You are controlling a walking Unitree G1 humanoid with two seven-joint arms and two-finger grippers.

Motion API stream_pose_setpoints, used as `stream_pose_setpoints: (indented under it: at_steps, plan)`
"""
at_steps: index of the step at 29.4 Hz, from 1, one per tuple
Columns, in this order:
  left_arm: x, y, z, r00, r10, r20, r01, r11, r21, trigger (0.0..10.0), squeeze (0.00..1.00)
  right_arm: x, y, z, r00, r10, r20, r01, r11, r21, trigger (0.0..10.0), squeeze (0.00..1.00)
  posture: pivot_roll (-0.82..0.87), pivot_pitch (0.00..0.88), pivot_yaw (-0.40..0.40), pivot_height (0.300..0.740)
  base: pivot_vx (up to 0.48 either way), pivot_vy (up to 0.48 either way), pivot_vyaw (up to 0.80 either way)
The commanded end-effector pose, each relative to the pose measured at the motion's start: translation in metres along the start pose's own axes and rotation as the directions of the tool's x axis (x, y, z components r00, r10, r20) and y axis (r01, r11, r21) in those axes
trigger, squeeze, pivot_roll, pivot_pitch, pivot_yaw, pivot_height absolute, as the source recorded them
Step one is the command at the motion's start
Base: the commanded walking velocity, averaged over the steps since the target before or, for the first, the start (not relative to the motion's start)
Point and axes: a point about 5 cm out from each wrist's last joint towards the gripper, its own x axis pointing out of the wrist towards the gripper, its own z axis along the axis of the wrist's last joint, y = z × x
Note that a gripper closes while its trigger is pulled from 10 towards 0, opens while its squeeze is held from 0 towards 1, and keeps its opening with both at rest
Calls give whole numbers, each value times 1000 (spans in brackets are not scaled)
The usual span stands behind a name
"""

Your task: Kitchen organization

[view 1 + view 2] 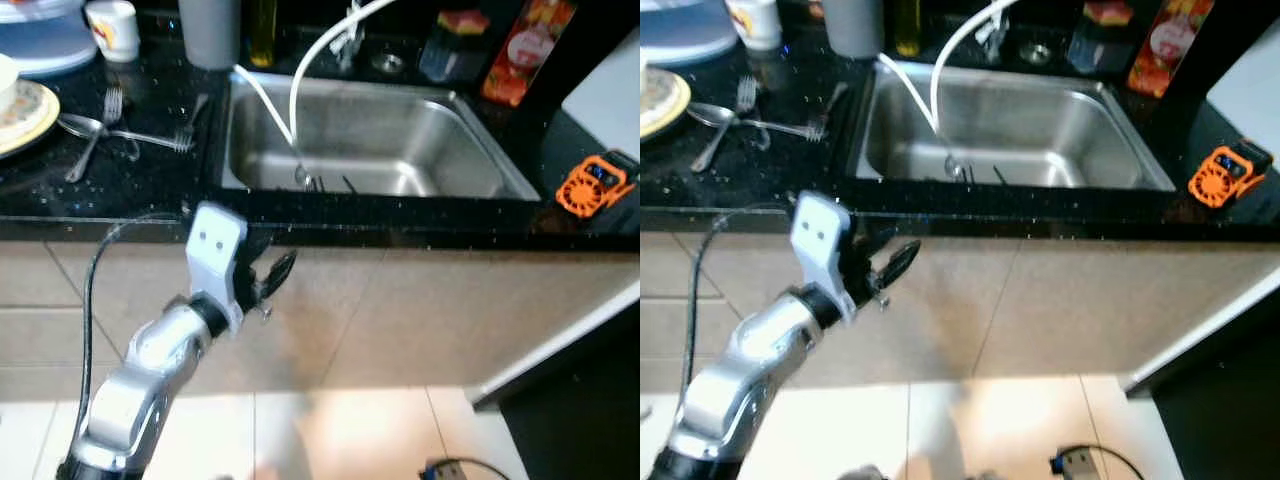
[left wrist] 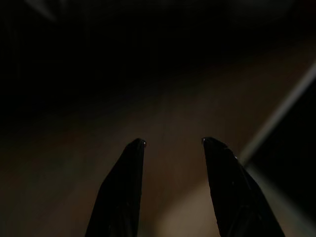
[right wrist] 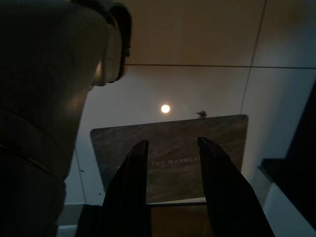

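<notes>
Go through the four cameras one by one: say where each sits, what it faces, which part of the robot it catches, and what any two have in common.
Left eye view: on the head, looking down at the stainless steel sink in the black speckled countertop; the silver left arm shows, its left gripper below the counter edge.
Right eye view: same head, same scene, sharing the sink and the orange handheld fan.
Left wrist view: along the left gripper's open fingers at a dim beige surface.
Right wrist view: along the open right gripper down at a grey floor mat on pale tiles.
</notes>
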Motion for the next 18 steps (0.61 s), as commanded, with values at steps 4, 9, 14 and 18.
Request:
stream_pose_setpoints:
  at_steps: [4, 9, 14, 18]
  plan:
    - [-10, 6, -59, 975, -16, -222, 6, 999, -45, 10000, 0, -1, -2, -5, 1000, -6, -16, 6, 1000, 0, 10000, 0, 144, 110, -75, 740, 0, 0, 0]
    - [-24, 15, -104, 918, 21, -397, -48, 997, -59, 10000, 0, 0, -1, -5, 1000, -2, -17, 2, 1000, -1, 10000, 0, 138, 116, -71, 740, 0, 0, 0]
    - [-37, 28, -142, 854, 99, -511, -182, 977, -114, 10000, 0, 0, -1, -4, 1000, -2, -11, 2, 1000, 1, 10000, 0, 134, 120, -67, 740, 0, 0, 0]
    - [-51, 40, -171, 786, 188, -589, -354, 918, -179, 10000, 0, 0, -2, -3, 1000, 0, -3, 0, 1000, 12, 10000, 0, 131, 119, -70, 740, 0, 0, 0]
